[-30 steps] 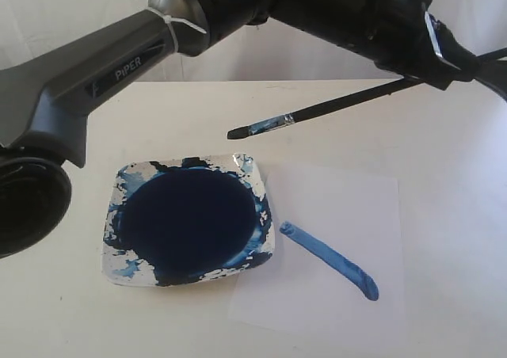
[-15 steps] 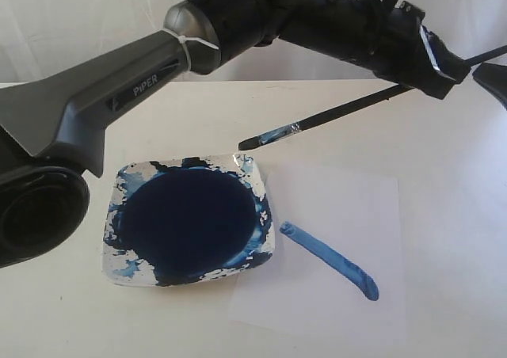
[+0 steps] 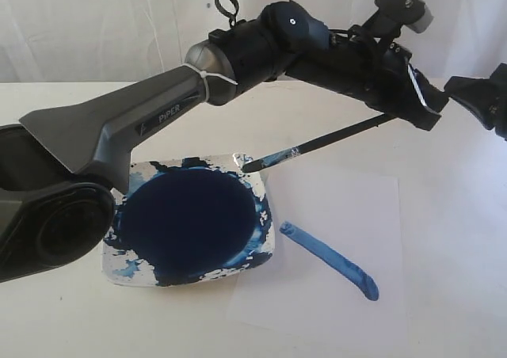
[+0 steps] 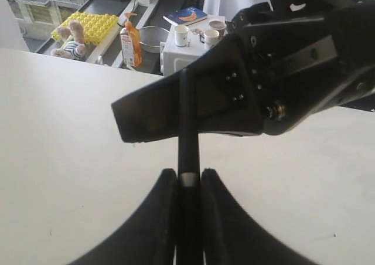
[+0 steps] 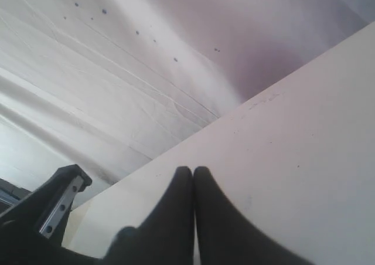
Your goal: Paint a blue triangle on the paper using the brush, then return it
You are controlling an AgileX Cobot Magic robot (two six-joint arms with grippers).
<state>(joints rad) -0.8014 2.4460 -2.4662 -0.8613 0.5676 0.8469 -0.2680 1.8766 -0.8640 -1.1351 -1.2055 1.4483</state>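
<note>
Exterior: my left gripper [image 3: 424, 111] carries the brush [image 3: 317, 146], with its tip over the far right corner of the dish [image 3: 127, 272]. The blue triangle [image 3: 329, 259] on the paper [image 3: 341, 199] is only one stroke. I judge this a reload, so next I dip into the paint.

Left wrist: the jaws pinch the brush handle [image 4: 187, 218].

Right wrist: the right gripper [image 5: 193, 172] is pressed together and empty.

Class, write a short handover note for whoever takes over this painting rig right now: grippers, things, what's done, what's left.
Left gripper: shut on the brush, with the bristle tip at the far corner of the dish.
Right gripper: shut, empty.
Paper: beside the dish, with one blue stroke on it.
Done: one side of the triangle.
Left: two more sides, then return the brush.
</note>
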